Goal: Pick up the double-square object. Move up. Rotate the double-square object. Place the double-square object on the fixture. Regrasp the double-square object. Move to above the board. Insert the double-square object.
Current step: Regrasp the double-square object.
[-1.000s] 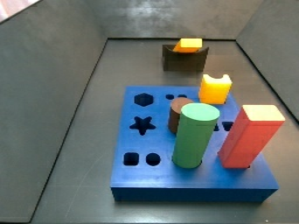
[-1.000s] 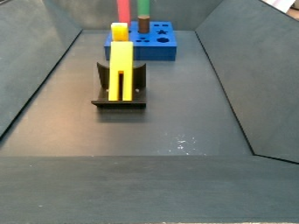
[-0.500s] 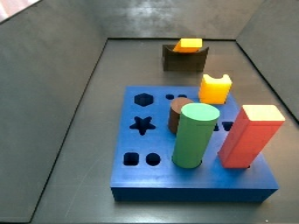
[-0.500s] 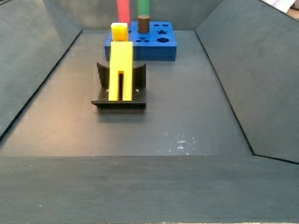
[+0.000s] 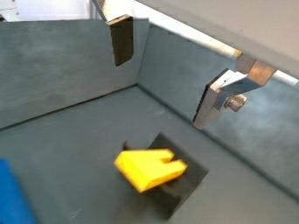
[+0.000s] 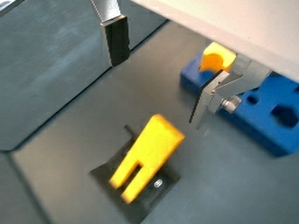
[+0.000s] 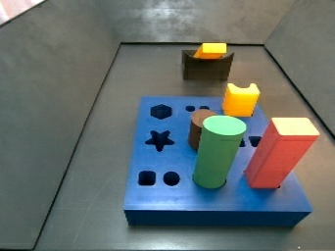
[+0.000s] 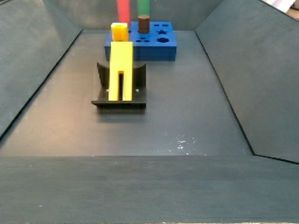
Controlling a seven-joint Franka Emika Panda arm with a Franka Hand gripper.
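The pincer (image 6: pixel 158 74), wide open and empty, hangs above the long yellow-orange grooved plastic bar (image 6: pixel 149 154) resting on the small dark fixture (image 6: pixel 142 186). A descent off the bar's centre could tip it from the notch.

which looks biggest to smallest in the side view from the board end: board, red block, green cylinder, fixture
1. Board.
2. Red block and green cylinder: alike, no ranking.
3. Fixture, though it stands farthest from the camera, so nearness makes this unsure.

The claw shows only in the wrist views, open above the fixture.
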